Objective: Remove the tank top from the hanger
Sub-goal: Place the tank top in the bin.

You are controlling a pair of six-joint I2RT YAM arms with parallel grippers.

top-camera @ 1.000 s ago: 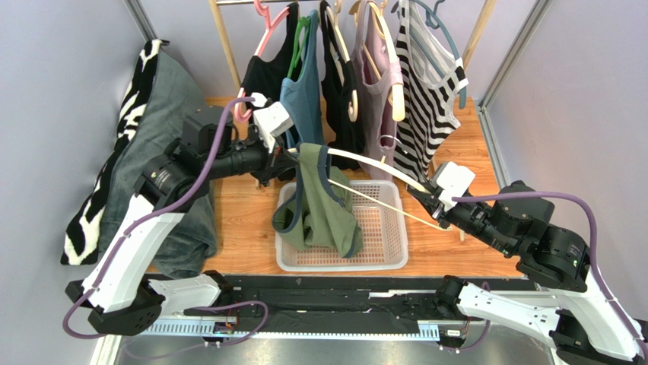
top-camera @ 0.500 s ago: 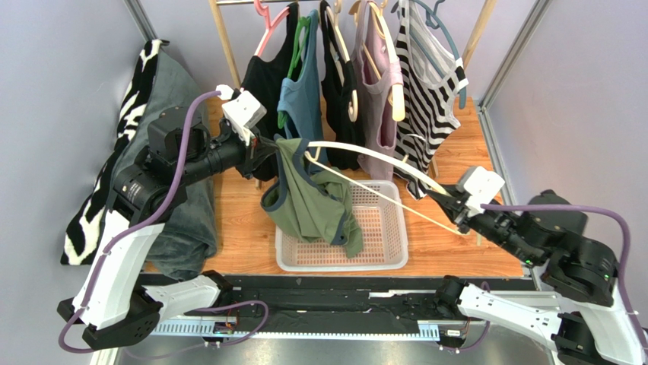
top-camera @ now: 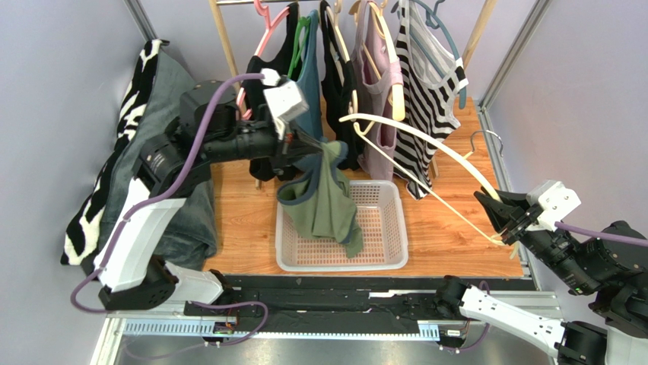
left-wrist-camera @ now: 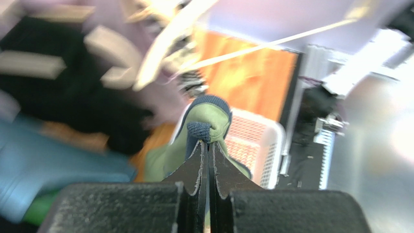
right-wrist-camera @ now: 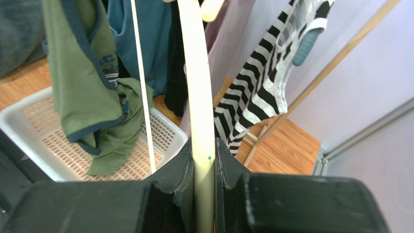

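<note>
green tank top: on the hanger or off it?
Off. The tank top hangs from the left gripper alone, hem in the basket; the hanger held by the right gripper is bare.

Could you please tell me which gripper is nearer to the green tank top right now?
Left. The left gripper is shut on the green tank top at its strap; the right gripper, gripping the cream hanger, is well off to its right.

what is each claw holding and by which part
The left claw is shut on the green tank top, pinching its navy-trimmed strap. The right claw is shut on the cream hanger, near the end of one shoulder arm.
</note>
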